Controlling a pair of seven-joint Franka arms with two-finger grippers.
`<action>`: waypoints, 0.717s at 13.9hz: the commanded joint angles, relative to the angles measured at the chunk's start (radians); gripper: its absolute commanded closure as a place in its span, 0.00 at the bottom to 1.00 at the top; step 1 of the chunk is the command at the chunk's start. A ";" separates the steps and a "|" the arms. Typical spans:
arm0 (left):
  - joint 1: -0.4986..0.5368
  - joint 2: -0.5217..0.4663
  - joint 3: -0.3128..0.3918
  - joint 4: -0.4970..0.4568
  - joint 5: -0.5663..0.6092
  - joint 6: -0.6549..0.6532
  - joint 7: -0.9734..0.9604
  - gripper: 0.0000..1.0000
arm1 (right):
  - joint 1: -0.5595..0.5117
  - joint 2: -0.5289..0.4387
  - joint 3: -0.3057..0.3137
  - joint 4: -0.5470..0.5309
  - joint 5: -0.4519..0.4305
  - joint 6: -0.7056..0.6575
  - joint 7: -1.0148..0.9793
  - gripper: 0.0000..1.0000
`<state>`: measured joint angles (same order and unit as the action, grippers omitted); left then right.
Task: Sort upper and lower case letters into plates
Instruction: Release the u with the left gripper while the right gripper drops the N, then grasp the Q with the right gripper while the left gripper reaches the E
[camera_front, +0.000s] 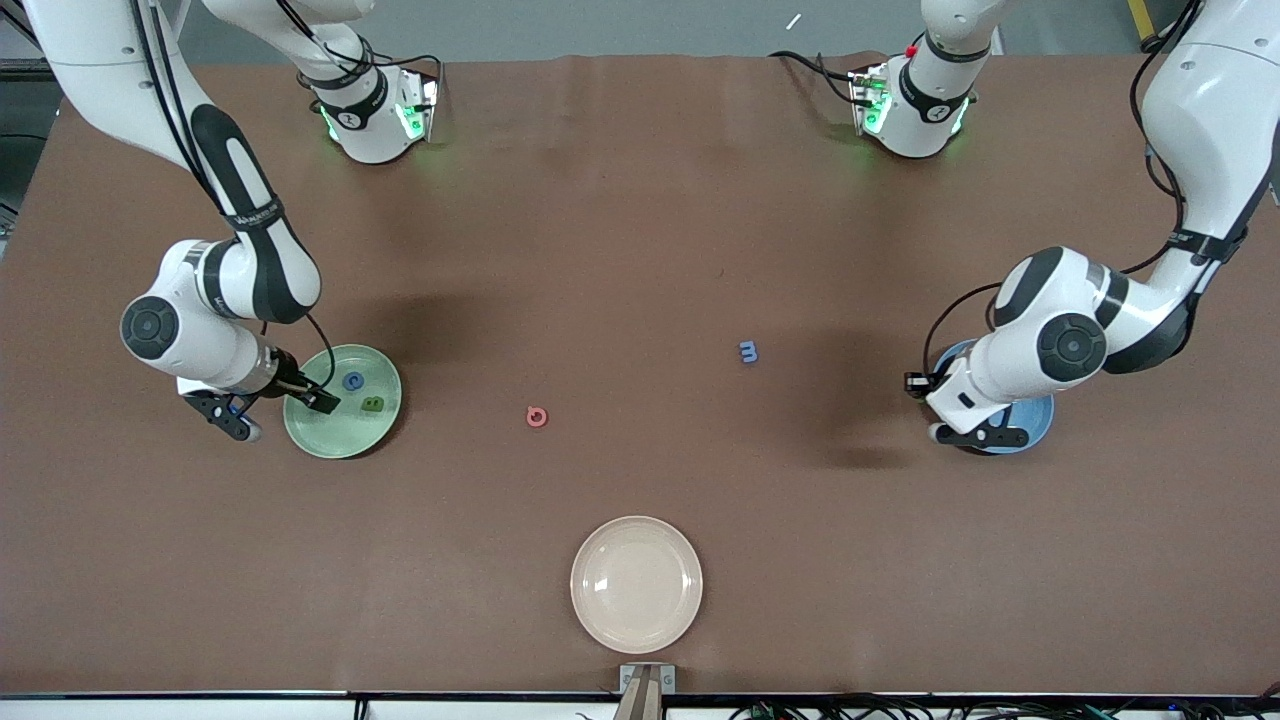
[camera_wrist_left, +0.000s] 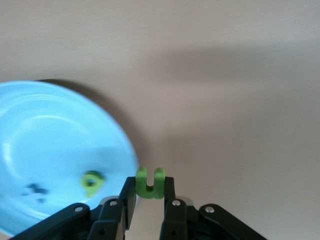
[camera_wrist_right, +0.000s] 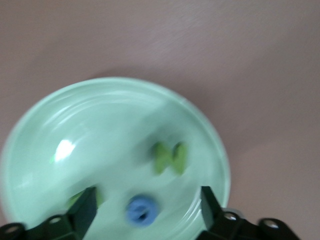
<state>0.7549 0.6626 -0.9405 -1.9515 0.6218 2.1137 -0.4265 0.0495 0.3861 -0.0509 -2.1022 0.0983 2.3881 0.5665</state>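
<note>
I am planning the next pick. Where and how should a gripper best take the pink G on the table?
Probably from straight above: the pink G lies flat on the bare table, nothing beside it. Close the fingers across its outer edges, since it is a thin ring-like piece.

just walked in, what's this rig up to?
Two arms are sorting small letter pieces into plates. The right gripper hangs open over the pale green plate, which holds a blue letter and green ones. The left gripper is shut on a small green letter beside the blue plate, which already holds two pieces. A pink letter and a blue m lie on the table; the cream plate is empty.
</note>
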 joint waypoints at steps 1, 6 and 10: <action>0.070 -0.017 -0.011 -0.035 0.073 -0.003 0.069 0.89 | 0.096 -0.020 0.028 0.037 0.012 -0.030 0.221 0.00; 0.107 0.044 0.020 -0.009 0.214 0.011 0.083 0.89 | 0.251 0.020 0.028 0.131 0.015 -0.018 0.472 0.00; 0.098 0.072 0.069 -0.001 0.262 0.055 0.083 0.89 | 0.358 0.092 0.028 0.189 0.017 0.012 0.633 0.00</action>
<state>0.8602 0.7190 -0.8877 -1.9661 0.8537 2.1516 -0.3533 0.3629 0.4224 -0.0159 -1.9547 0.1021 2.3824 1.1228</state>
